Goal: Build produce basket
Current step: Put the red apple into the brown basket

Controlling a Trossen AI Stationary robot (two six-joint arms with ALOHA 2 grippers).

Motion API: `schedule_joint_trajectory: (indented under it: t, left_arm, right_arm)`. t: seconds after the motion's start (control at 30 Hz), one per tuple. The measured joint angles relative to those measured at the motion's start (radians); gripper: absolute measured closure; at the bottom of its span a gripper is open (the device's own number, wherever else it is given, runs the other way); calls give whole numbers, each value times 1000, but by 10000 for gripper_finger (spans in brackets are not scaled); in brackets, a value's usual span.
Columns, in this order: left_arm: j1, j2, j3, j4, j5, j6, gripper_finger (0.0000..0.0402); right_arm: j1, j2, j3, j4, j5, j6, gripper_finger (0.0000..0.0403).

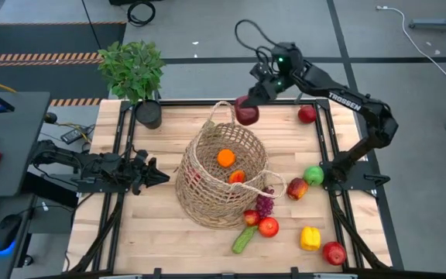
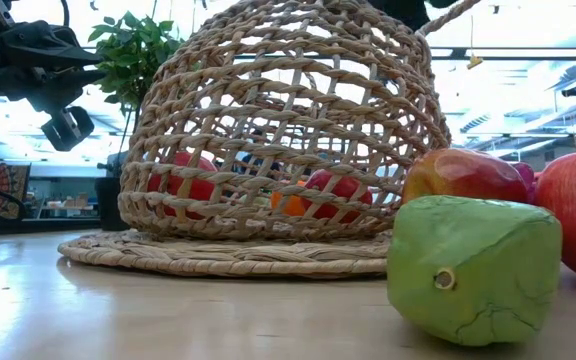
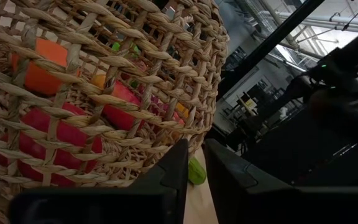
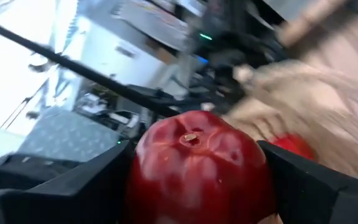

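The right hand (image 1: 248, 110) holds a dark red bell pepper between its fingers, just above the far rim of the wicker basket (image 1: 207, 201); the right wrist view shows the fingers pressed on both sides of the pepper (image 4: 199, 168). The basket stands mid-tabletop (image 1: 161, 232) with an orange (image 1: 225, 158) and a red-and-yellow piece (image 1: 237, 177) inside. The left hand (image 1: 155, 175) waits low beside the basket's left wall, its fingers nearly together with only a thin gap. Still out on the tabletop (all on the basket's right and near side): purple grapes (image 1: 264, 204), a green cucumber (image 1: 244, 239), a yellow pepper (image 1: 310, 238), a green apple (image 1: 313, 175) and several red apples (image 1: 307, 114). A leafy potted plant (image 1: 134, 71) stands at the far left corner.
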Motion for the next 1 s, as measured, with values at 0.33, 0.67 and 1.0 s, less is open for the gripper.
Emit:
schedule_joint_trajectory:
  t: [0.33,0.67,1.0]
  left_arm:
    - [0,0,0,0,0,0,339]
    - [0,0,0,0,0,0,343]
    - [0,0,0,0,0,0,343]
  right_arm:
    - [113,-23,1,382,111,196,64]
    - [266,-23,1,378,394,108,64]
    - [370,-23,1,285,535,380,67]
